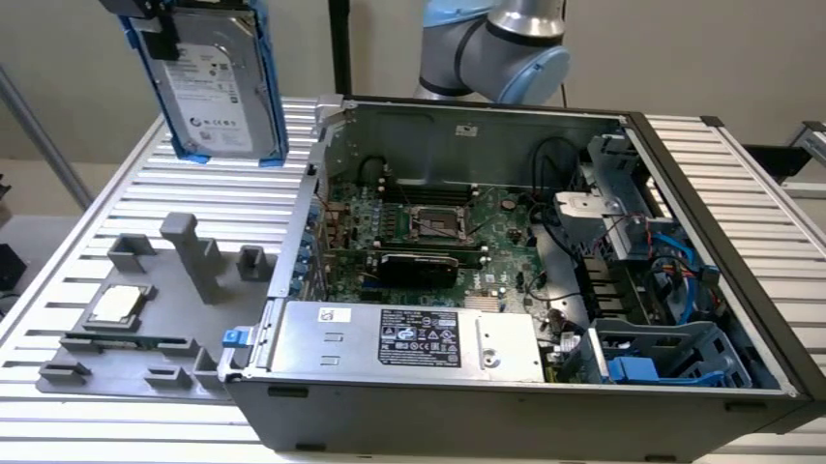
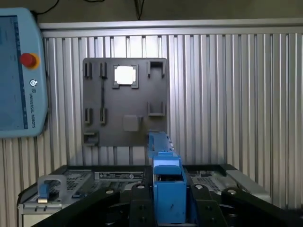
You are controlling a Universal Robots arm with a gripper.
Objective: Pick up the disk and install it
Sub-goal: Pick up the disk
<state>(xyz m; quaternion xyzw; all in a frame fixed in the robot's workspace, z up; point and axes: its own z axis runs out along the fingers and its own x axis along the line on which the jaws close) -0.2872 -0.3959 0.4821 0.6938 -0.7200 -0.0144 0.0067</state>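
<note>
Silver-grey disk (image 1: 222,77) — blue-edged, white-labelled

- Arm (image 1: 497,43): silver-grey metal tube sections and rounded joint housings, with light-blue plastic caps (image 1: 548,63) on the joints.
- Gripper (image 2: 168,208): matte black, angular body in two mirrored halves.
- Fingers (image 2: 140,208): black and blocky, with squared edges.
- Screw heads (image 2: 198,188): round and silvery, in a row across the gripper body.
- No markings legible on the arm or gripper.

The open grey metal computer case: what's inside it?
A green circuit board, a silver box with a black label, cables and a blue-grey plastic bay. What lies under the box is covered. The gripper holds the blue-railed silver disk outside it.
</note>
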